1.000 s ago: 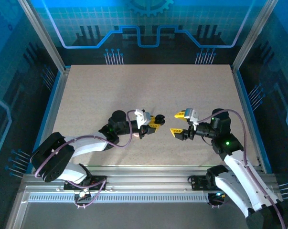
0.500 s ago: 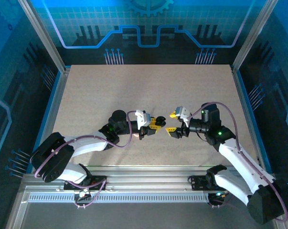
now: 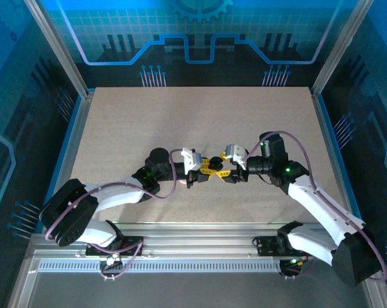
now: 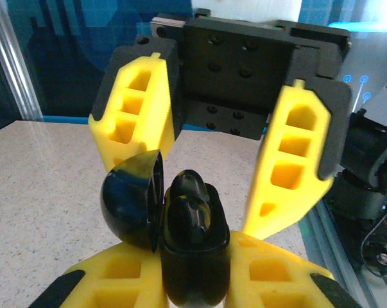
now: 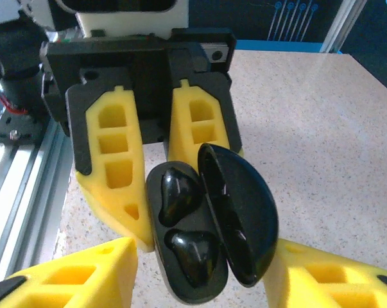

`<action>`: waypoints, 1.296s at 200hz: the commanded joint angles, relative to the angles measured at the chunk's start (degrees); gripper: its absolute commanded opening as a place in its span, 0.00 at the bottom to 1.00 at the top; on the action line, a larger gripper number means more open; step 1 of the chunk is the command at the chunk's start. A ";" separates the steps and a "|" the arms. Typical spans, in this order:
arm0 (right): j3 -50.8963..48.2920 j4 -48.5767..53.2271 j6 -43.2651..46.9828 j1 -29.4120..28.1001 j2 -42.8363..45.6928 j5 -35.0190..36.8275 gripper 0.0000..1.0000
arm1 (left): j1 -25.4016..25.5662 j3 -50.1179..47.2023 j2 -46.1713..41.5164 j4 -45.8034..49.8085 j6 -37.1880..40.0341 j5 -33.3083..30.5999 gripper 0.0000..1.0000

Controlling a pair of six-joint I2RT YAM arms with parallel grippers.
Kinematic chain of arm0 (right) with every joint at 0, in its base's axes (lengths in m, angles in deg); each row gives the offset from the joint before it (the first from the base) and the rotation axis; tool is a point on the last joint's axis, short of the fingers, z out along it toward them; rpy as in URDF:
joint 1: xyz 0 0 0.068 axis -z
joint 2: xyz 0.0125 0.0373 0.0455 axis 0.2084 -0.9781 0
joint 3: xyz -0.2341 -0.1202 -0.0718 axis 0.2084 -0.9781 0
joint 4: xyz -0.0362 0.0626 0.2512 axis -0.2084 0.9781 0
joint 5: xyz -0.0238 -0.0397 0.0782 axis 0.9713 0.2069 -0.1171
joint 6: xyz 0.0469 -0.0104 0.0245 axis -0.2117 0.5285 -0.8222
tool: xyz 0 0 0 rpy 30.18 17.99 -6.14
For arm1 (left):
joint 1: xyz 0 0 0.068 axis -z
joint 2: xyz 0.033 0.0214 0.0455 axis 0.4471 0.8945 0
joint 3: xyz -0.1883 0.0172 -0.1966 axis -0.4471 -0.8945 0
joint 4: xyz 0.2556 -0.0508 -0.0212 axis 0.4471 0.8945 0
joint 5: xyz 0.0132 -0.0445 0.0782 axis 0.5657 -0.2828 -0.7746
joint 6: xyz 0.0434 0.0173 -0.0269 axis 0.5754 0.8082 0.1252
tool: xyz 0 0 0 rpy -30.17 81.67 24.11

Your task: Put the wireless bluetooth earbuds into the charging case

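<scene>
The charging case point(image 5: 160, 269) is black and glossy here, not pink, with its lid point(image 5: 244, 212) swung open. Two black earbuds point(image 5: 177, 191) point(image 5: 194, 253) sit in its wells. My left gripper point(image 4: 193, 285) is shut on the case body point(image 4: 193, 263), holding it upright above the table; one earbud point(image 4: 190, 215) shows at the top. My right gripper point(image 5: 199, 285) is open, its yellow fingers point(image 5: 71, 276) spread on either side of the case and lid. In the top view the two grippers point(image 3: 209, 168) point(image 3: 227, 168) meet tip to tip at mid-table.
The speckled beige table point(image 3: 180, 115) stretches behind and beside both arms. Blue enclosure walls and metal posts point(image 3: 58, 51) stand at the left, right and back. An aluminium rail point(image 3: 193, 244) runs along the near edge by the arm bases.
My right arm has swung left across the table until its open fingers reach the case. The left gripper has stayed in place with the case.
</scene>
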 commanded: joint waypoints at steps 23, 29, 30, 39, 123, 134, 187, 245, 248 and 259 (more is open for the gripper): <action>0.70 5.57 7.40 -0.71 3.47 -4.55 0.47 | -0.30 1.48 -0.60 -1.39 0.61 0.78 0.15; 0.46 5.86 7.92 -0.57 4.27 -4.42 0.46 | -0.28 1.40 -0.64 -1.36 0.55 0.78 0.14; 0.39 5.89 7.94 -0.51 4.42 -4.42 0.46 | -0.27 1.40 -0.62 -1.32 0.58 0.78 0.14; -0.02 6.09 8.36 -0.37 5.72 -4.12 0.45 | -0.34 1.39 -0.51 -1.30 0.65 0.74 0.15; -1.86 0.58 5.90 1.67 8.20 -0.21 0.46 | -0.28 1.04 -0.53 -2.99 0.24 1.74 0.14; -0.98 1.23 6.59 1.67 7.01 -0.72 0.46 | -0.31 0.96 -0.42 -3.37 0.09 1.92 0.14; 2.94 4.43 9.05 1.89 1.64 -5.74 0.42 | -0.26 0.19 -1.72 -3.64 0.52 2.28 0.14; 6.24 10.59 13.11 2.11 -1.17 -8.02 0.28 | -0.30 0.08 -1.94 -3.80 0.78 2.36 0.15; 6.34 10.78 13.25 2.11 -1.26 -8.02 0.28 | -0.27 0.11 -1.94 -3.76 0.72 2.36 0.15; 6.64 11.10 13.47 2.11 -1.64 -7.95 0.26 | -0.27 0.16 -1.91 -3.82 0.83 2.34 0.15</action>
